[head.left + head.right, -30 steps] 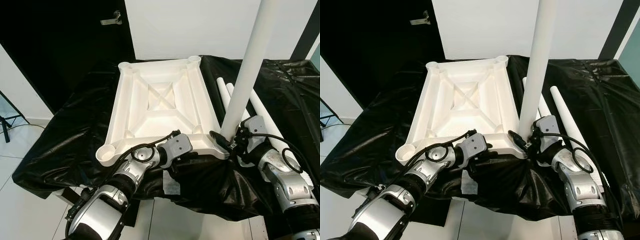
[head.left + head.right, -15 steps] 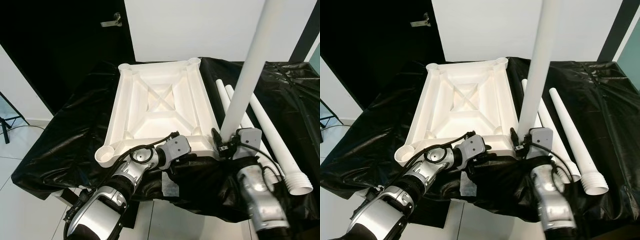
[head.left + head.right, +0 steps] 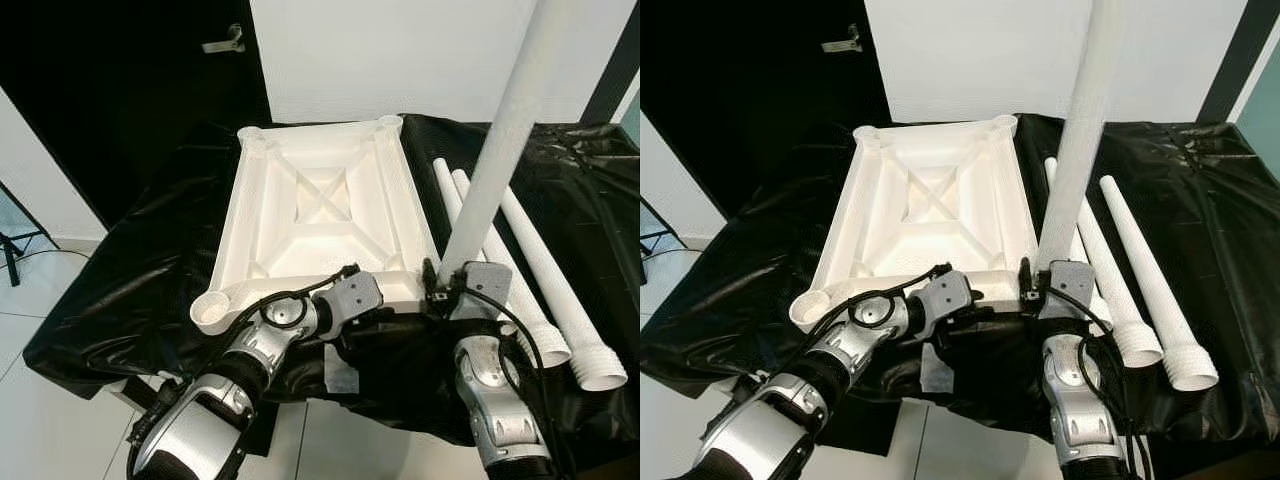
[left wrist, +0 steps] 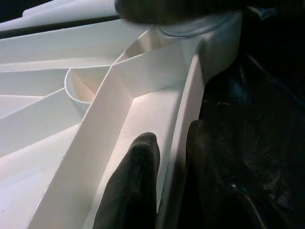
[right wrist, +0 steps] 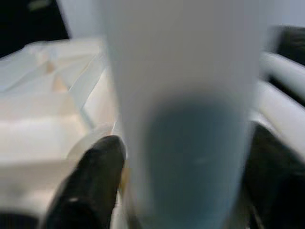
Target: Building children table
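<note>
**Leg seated at near-right corner socket**

The inverted tabletop lies on the black-covered desk. The left gripper fingers pinch its near rim. The right gripper fingers clasp the upright leg, apparently at the 5 o'clock socket. Spare legs lie at 3 o'clock.

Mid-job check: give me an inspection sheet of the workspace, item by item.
Surface: black plastic sheet draped over the work surface.
Job's things: white tabletop lying underside up; upright leg standing at its near right corner; three spare legs lying to the right.
Clutter: nothing seen.
Grippers: left gripper pinching the tabletop's near rim; right gripper clamped round the upright leg's base.
Cables: black cables along the robot's forearms.
Surroundings: white wall, dark door with handle, tiled floor.
</note>
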Robot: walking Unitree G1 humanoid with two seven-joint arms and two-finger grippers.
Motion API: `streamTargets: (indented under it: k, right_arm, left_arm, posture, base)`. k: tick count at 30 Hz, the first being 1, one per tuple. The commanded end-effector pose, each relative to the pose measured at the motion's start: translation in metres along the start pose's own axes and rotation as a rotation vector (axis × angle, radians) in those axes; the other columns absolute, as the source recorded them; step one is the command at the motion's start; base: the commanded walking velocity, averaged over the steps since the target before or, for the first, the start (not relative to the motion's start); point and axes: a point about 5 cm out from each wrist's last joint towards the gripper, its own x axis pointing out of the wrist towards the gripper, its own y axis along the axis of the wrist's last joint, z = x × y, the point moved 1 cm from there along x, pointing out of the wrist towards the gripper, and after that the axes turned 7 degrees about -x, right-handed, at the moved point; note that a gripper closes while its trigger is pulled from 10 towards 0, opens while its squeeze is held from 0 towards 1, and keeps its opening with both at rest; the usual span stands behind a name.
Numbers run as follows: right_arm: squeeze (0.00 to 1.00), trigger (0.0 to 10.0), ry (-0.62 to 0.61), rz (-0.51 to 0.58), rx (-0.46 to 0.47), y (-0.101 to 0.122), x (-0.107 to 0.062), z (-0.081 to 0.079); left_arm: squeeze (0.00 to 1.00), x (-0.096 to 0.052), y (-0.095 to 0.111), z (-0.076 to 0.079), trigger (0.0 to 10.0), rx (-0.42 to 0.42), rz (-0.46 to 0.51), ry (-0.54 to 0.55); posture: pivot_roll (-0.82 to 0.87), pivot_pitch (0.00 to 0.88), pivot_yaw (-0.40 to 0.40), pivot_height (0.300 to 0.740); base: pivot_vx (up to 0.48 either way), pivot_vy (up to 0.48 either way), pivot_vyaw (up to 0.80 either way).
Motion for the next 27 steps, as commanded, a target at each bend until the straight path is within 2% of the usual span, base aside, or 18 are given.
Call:
streamTargets:
  k: [1, 2, 3, 4, 5, 8, 9, 10, 12, 13, 15, 16, 20, 24, 27]
  right_arm:
    - [1.0, 10.0, 0.088, -0.012, -0.01, -0.002, 0.003, -0.005]
    - [1.0, 10.0, 0.117, -0.007, -0.028, -0.001, 0.005, -0.003]
    - [0.0, 10.0, 0.13, -0.006, -0.037, -0.001, 0.006, -0.002]
    - [0.0, 10.0, 0.18, 0.012, -0.077, 0.001, 0.007, -0.001]
    - [0.0, 10.0, 0.18, 0.012, -0.077, 0.001, 0.007, -0.001]
    - [0.0, 10.0, 0.375, 0.047, -0.171, 0.007, 0.006, -0.005]
    - [0.0, 10.0, 0.375, 0.047, -0.171, 0.007, 0.006, -0.005]
    - [0.0, 10.0, 0.445, 0.031, -0.197, 0.003, 0.006, -0.005]
    - [0.0, 10.0, 0.483, 0.018, -0.209, 0.001, 0.005, -0.005]
    - [0.0, 8.5, 0.522, 0.01, -0.226, -0.002, 0.006, -0.004]
    - [0.0, 8.5, 0.546, 0.005, -0.236, -0.004, 0.006, -0.003]
    - [0.0, 0.0, 0.565, 0.005, -0.23, -0.005, 0.006, -0.001]
    - [0.0, 0.0, 0.601, -0.015, -0.157, -0.005, 0.009, 0.007]
    - [0.0, 0.0, 0.592, -0.027, -0.145, -0.007, 0.01, 0.009]
    - [0.0, 0.0, 0.583, -0.032, -0.097, -0.008, 0.01, 0.008]
  left_arm:
    - [0.0, -0.004, -0.046, 0.031, 10.0, -0.101, -0.193, -0.172]
    - [0.0, -0.004, -0.047, 0.031, 10.0, -0.101, -0.194, -0.171]
    - [0.0, -0.004, -0.047, 0.031, 10.0, -0.101, -0.195, -0.171]
    - [0.0, -0.004, -0.047, 0.032, 10.0, -0.101, -0.197, -0.172]
    - [0.0, -0.004, -0.047, 0.032, 10.0, -0.101, -0.197, -0.172]
    - [0.0, -0.003, -0.047, 0.032, 10.0, -0.1, -0.197, -0.172]
    - [0.0, -0.003, -0.047, 0.032, 10.0, -0.1, -0.197, -0.172]
    - [0.0, -0.003, -0.046, 0.031, 10.0, -0.101, -0.194, -0.169]
    - [0.0, -0.002, -0.045, 0.031, 10.0, -0.101, -0.193, -0.168]
    - [0.0, -0.002, -0.045, 0.031, 10.0, -0.1, -0.193, -0.168]
    - [0.0, -0.002, -0.045, 0.031, 10.0, -0.099, -0.193, -0.168]
    - [0.0, -0.002, -0.045, 0.031, 10.0, -0.099, -0.192, -0.168]
    - [0.0, -0.003, -0.046, 0.03, 10.0, -0.101, -0.194, -0.162]
    - [0.0, -0.004, -0.046, 0.03, 10.0, -0.102, -0.195, -0.16]
    - [0.0, -0.004, -0.047, 0.03, 10.0, -0.103, -0.196, -0.16]
  posture:
    - [-0.05, 0.0, 0.043, 0.74]
    - [-0.05, 0.0, 0.043, 0.74]
    - [-0.05, 0.0, 0.043, 0.74]
    - [-0.05, 0.0, 0.045, 0.74]
    - [-0.05, 0.0, 0.045, 0.74]
    - [-0.06, 0.0, 0.041, 0.74]
    - [-0.06, 0.0, 0.041, 0.74]
    - [-0.06, 0.0, 0.04, 0.74]
    - [-0.06, 0.0, 0.04, 0.74]
    - [-0.06, 0.0, 0.041, 0.74]
    - [-0.06, 0.0, 0.041, 0.74]
    - [-0.06, 0.0, 0.04, 0.74]
    - [-0.05, 0.0, 0.037, 0.74]
    - [-0.05, 0.0, 0.038, 0.74]
    - [-0.04, 0.0, 0.038, 0.74]
  base:
    - [0.0, 0.0, 0.0]
    - [0.0, 0.0, 0.0]
    - [0.0, 0.0, 0.0]
    - [0.0, 0.0, 0.0]
    - [0.0, 0.0, 0.0]
    - [0.0, 0.0, 0.0]
    - [0.0, 0.0, 0.0]
    - [0.0, 0.0, 0.0]
    - [0.0, 0.0, 0.0]
    - [0.0, 0.0, 0.0]
    - [0.0, 0.0, 0.0]
    - [0.0, 0.0, 0.0]
    - [0.0, 0.0, 0.0]
    - [0.0, 0.0, 0.0]
    - [0.0, 0.0, 0.0]
